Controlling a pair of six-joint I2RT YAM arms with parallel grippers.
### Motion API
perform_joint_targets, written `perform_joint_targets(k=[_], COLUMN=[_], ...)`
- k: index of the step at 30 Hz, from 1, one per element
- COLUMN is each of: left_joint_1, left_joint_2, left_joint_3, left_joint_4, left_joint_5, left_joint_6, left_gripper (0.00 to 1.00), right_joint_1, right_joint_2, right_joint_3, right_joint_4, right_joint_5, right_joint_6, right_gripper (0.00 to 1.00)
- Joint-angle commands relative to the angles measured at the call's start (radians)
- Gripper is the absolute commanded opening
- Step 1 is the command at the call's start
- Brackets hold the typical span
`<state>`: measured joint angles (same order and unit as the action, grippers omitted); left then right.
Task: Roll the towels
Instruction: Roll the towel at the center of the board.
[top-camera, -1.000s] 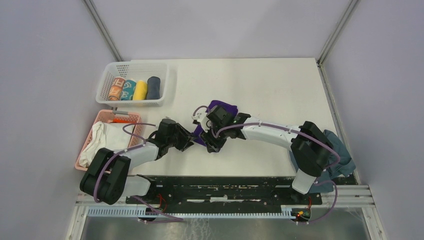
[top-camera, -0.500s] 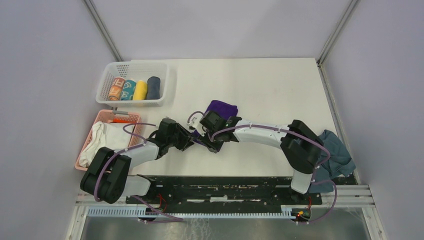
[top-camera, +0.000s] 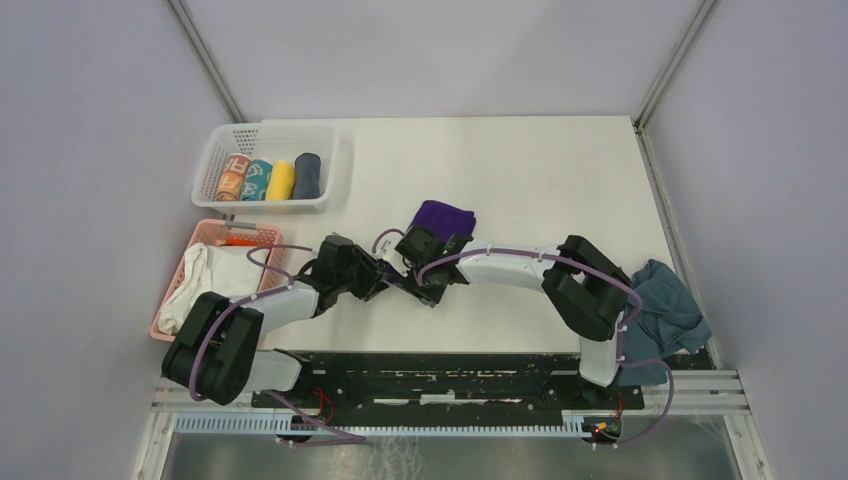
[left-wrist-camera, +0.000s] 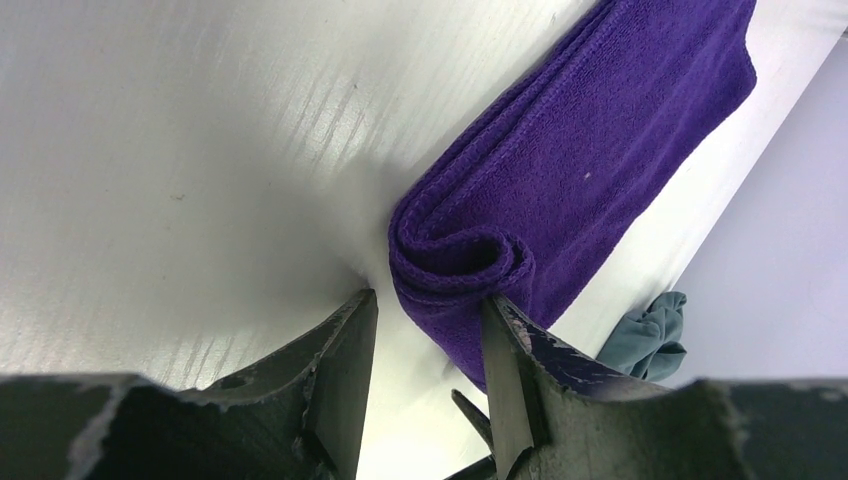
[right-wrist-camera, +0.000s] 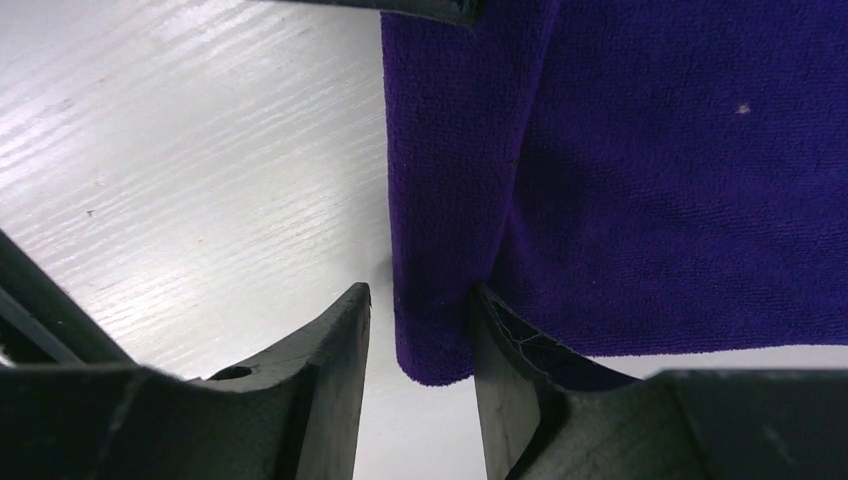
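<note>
Both hands (left-wrist-camera: 425, 375) (right-wrist-camera: 420, 370) pinch the purple towel's (top-camera: 445, 216) rolled end (now nearer the bases).

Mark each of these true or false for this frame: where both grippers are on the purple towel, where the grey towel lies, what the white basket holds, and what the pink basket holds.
1. Both grippers pinch the rolled end of the purple towel. True: the left gripper and the right gripper each have a fold of it between their fingers.
2. The grey towel is already rolled. False: it lies crumpled at the table's right edge, beside the right arm.
3. The white basket holds four rolled towels side by side. True.
4. The purple towel is rolled all the way. False: only its near end is curled; the rest lies flat.
5. The pink basket holds a white cloth. True.
</note>
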<state>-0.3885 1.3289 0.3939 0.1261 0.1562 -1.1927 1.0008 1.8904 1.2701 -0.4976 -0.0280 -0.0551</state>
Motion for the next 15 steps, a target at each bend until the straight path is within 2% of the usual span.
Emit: perform_joint_targets(k=[1, 15], left_joint_1=[-0.004, -0.004], left_joint_2=[0.034, 0.147], left_joint_3=[0.006, 0.041], left_joint_4=[-0.084, -0.109], left_joint_5=[-0.063, -0.067], left_joint_6=[0.0, 0.019], left_gripper=[0.52, 0.52], right_joint_1=[0.006, 0.016], right_joint_2=[0.027, 0.075], right_joint_3=[0.031, 0.033], right_joint_4=[-0.017, -0.045], right_joint_5=[0.048, 0.138], right_joint_6=[-0.025, -0.046], right_gripper=[0.49, 0.48])
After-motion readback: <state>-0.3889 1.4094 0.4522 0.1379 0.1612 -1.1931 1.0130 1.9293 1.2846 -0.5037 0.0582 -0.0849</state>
